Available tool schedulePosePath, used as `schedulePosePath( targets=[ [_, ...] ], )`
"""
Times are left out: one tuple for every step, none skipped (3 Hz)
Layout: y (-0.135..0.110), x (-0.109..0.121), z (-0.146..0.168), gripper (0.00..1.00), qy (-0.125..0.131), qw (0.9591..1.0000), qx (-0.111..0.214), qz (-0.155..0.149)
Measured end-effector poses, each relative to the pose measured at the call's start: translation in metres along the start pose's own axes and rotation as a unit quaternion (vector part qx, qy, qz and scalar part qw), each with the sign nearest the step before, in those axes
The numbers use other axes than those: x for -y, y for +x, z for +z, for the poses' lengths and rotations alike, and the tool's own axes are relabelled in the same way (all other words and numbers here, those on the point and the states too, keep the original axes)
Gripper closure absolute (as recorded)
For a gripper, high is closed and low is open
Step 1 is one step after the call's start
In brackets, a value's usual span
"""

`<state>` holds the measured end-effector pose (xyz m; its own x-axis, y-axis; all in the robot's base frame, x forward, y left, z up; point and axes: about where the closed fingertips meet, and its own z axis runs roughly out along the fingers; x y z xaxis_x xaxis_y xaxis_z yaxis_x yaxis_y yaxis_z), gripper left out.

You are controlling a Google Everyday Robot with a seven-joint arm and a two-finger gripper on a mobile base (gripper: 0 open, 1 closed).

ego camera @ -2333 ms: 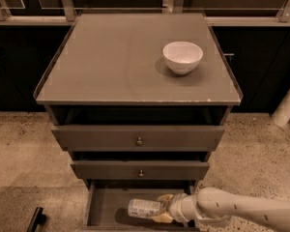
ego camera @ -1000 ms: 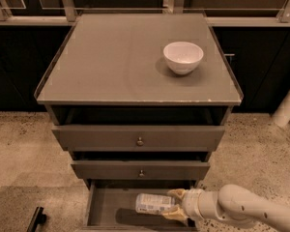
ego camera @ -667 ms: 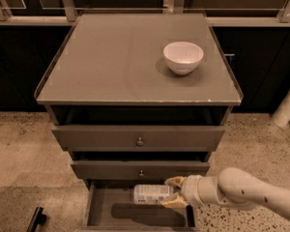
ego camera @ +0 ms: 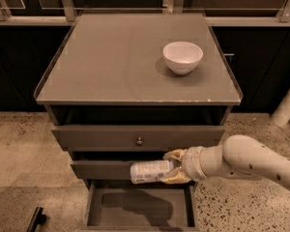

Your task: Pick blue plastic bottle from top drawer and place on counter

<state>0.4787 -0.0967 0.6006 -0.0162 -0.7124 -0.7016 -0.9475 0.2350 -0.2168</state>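
My gripper [ego camera: 173, 166] is shut on the blue plastic bottle [ego camera: 150, 171], a pale bottle with a printed label, and holds it lying sideways in front of the middle drawer. The bottle is above the open top drawer [ego camera: 140, 208], the lowest tray, whose grey-brown inside shows only the bottle's shadow. My white arm [ego camera: 246, 161] reaches in from the right. The counter [ego camera: 111, 62] is the flat grey top above, well higher than the bottle.
A white bowl [ego camera: 182, 57] stands on the counter's right part. Two closed drawers, the upper with a round knob [ego camera: 139, 141], sit above the open one. A metal rail [ego camera: 135, 17] runs behind the counter. Speckled floor surrounds the cabinet.
My gripper has lifted the bottle up out of the open drawer, from low inside the tray to the level of the middle drawer front.
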Motion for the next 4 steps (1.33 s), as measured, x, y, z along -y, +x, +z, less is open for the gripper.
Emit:
schedulePosePath(
  targets=[
    [-0.051,0.007,-0.034,1.00,0.027,0.9984,-0.025,-0.044],
    [-0.104,0.010,-0.066,1.00,0.063,0.9937,-0.053,-0.077],
    [-0.116,0.012,-0.077,1.00,0.074,0.9915,-0.060,-0.089],
    [-0.115,0.012,-0.077,1.00,0.074,0.9916,-0.059,-0.088]
  ],
)
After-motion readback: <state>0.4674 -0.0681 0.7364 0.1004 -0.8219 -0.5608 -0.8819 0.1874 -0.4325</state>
